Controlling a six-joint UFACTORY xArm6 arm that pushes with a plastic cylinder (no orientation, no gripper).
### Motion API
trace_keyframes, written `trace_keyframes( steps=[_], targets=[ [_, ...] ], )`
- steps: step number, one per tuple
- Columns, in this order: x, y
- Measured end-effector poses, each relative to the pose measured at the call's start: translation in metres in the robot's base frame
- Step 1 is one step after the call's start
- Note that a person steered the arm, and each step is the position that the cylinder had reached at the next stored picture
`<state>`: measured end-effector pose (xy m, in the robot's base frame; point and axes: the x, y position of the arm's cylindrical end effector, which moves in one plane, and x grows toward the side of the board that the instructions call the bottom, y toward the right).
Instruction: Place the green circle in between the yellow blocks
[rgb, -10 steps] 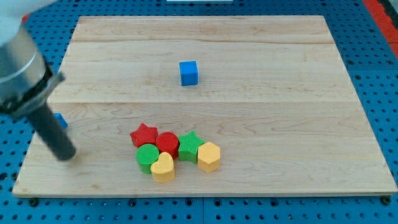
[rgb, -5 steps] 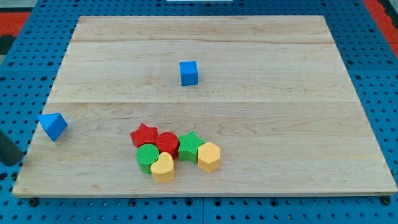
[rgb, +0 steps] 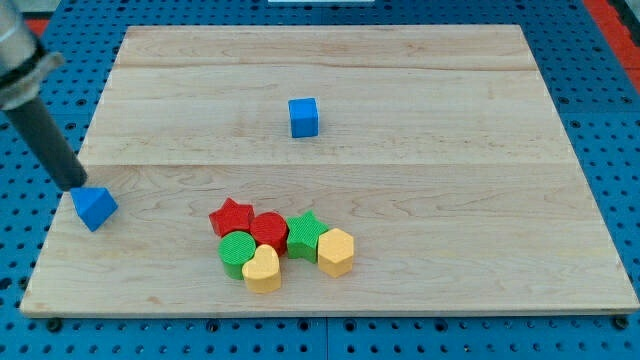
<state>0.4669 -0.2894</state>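
You see one green circle (rgb: 236, 251), round, no long axis, touching one yellow heart (rgb: 262, 269); yellow hexagon (rgb: 336, 251) right; my tip (rgb: 76, 184) bare, far left.

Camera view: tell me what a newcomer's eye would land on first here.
First comes the tight cluster low on the wooden board: red star, red block, green star, green circle, yellow heart and yellow hexagon, packed together. Next, my tip at the view's left edge, just above the blue triangle. A lone blue cube sits apart toward the view's top.
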Motion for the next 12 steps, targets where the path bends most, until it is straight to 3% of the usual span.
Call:
trace_keyframes(
  steps=[3, 6, 7, 8, 9, 10, 11, 12],
  targets=[
    [-0.016, 0.022],
    [0.001, 0.333],
    [0.047, 0.384],
    [0.117, 0.374],
    [0.126, 0.312],
    [0.114, 0.23],
    [0.088, 0.216],
    [0.088, 0.237]
  ],
)
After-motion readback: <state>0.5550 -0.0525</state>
